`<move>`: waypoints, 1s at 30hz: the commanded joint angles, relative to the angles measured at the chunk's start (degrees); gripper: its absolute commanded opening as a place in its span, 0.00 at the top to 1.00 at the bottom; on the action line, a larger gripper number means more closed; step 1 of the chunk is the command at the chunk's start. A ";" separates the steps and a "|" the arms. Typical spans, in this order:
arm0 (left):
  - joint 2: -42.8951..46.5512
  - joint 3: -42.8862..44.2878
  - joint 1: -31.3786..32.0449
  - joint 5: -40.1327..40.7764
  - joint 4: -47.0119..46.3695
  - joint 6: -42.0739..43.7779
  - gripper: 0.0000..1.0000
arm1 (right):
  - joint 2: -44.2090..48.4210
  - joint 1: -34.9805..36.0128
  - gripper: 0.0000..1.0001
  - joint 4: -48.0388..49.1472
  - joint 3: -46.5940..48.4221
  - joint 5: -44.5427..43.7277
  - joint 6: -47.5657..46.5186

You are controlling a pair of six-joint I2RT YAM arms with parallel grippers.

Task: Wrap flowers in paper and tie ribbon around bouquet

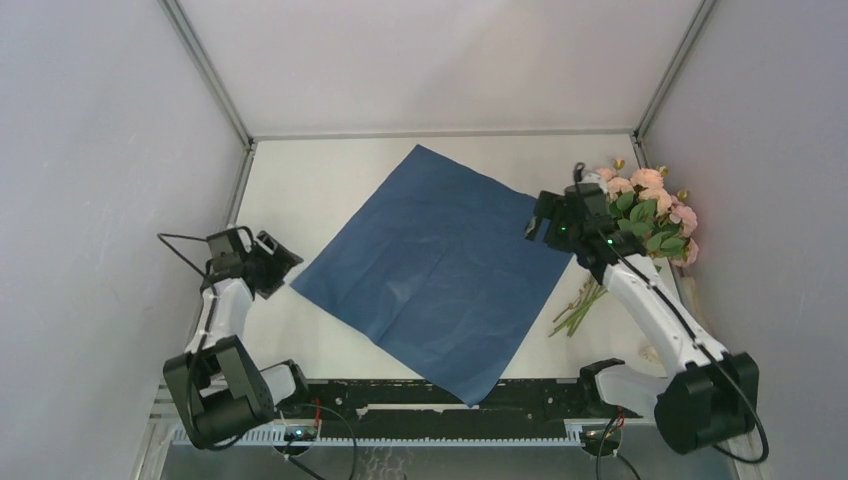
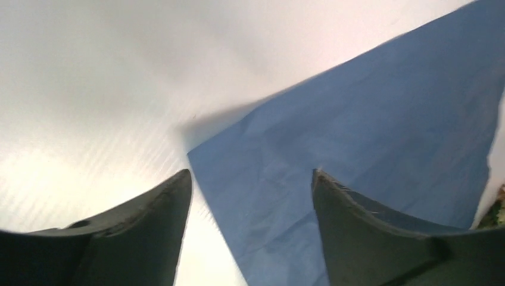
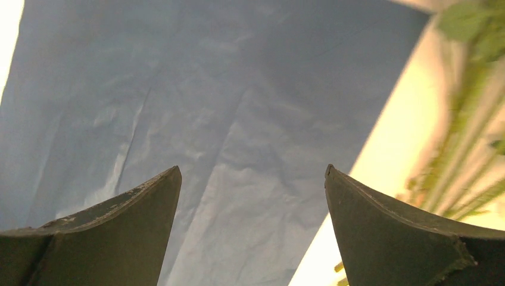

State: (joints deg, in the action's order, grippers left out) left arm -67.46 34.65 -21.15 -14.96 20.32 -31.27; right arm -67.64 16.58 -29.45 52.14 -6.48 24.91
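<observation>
The flowers (image 1: 650,215) lie just beside the right gripper (image 1: 537,224), on its side away from the paper (image 1: 430,270). Their stems run back and to the left, under that arm. Its jaws stand wide apart and empty over the paper's corner. The left gripper (image 1: 283,262), also apart, sits at the opposite corner well away, so the pick likely falls to the right arm.

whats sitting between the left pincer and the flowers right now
The paper, spread flat with its dark side up, fills most of the stretch from the left pincer to the flowers. The right pincer is at its right corner. The top view shows this.
</observation>
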 commanded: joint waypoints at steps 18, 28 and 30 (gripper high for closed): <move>-15.42 14.78 34.23 10.35 11.68 51.24 0.57 | -9.00 -9.56 0.38 0.43 -1.34 11.24 -2.62; -20.07 21.25 30.71 6.66 19.65 50.88 0.62 | -15.68 -13.91 0.48 -4.88 7.36 -5.28 -4.94; -18.05 22.21 28.85 4.55 20.94 50.81 0.54 | -15.21 -15.04 0.49 -5.32 7.43 -9.77 -5.78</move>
State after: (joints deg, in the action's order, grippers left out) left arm -89.47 52.53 10.72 -7.53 37.50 18.17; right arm -86.02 3.81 -33.93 57.52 -4.95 21.15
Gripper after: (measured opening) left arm 0.396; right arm 0.519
